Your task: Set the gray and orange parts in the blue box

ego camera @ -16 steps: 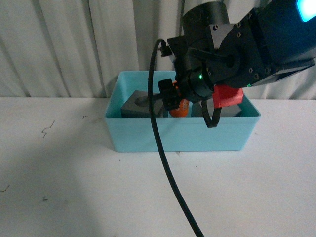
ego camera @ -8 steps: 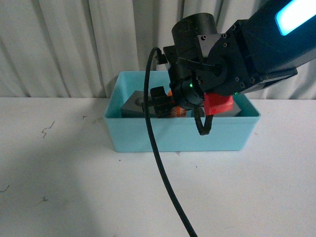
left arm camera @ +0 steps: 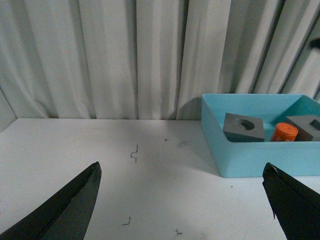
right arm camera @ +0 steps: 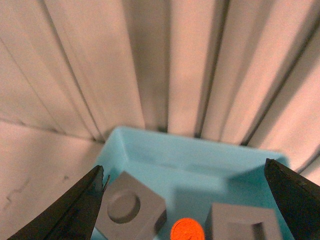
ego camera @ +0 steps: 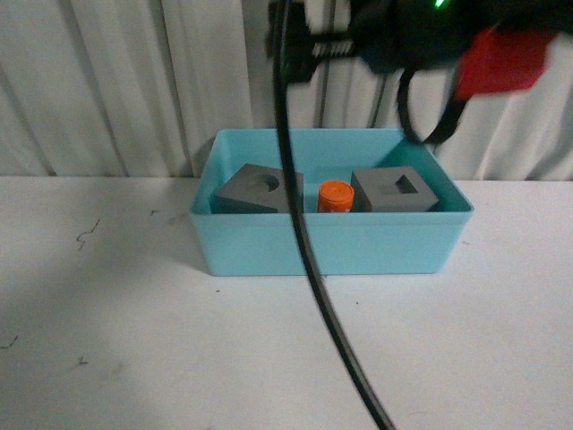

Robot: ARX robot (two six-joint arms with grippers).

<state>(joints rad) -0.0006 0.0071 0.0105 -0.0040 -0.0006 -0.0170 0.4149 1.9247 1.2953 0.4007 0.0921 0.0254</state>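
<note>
Smooth plastic blue box point(ego camera: 331, 246) holds matte gray cubes point(ego camera: 260, 190).

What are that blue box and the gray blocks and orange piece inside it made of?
The blue box looks like smooth molded plastic, with an even color and a soft sheen. The two gray blocks look matte, perhaps plastic or foam; I cannot tell which. The orange piece looks like glossy plastic, judged by its bright color only.

Cubes point(ego camera: 259, 189), orange cylinder point(ego camera: 336, 196) inside blue box point(ego camera: 331, 246)
</note>
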